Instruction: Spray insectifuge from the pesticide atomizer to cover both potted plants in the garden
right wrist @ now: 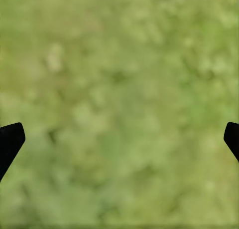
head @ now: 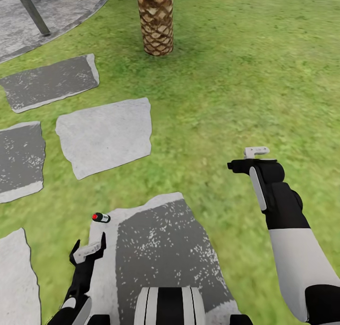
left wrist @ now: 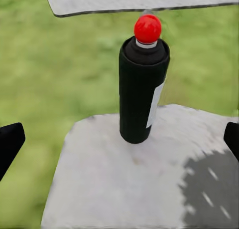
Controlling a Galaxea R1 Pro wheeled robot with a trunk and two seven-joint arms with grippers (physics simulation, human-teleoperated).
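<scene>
This is a garden, rendered in simulation. Green lawn [head: 245, 79] covers most of the ground, and flat grey stepping stones [head: 106, 136] of irregular outline lie set into the grass. A palm trunk [head: 155, 18] with brown criss-cross bark rises from the turf, and beside it lies the curved edge of a grey paved circle [head: 71, 9], crossed by a slanting grey pole [head: 30, 9].

The pesticide atomizer [head: 101, 217] stands on the near stepping stone [head: 160, 249], at its ten-o'clock corner, just beyond the left gripper [head: 89, 250], with more stepping stones [head: 106, 136] toward eleven, the palm trunk [head: 155, 20] at twelve, and the right gripper [head: 252, 157] over lawn [head: 245, 79] at two.
</scene>
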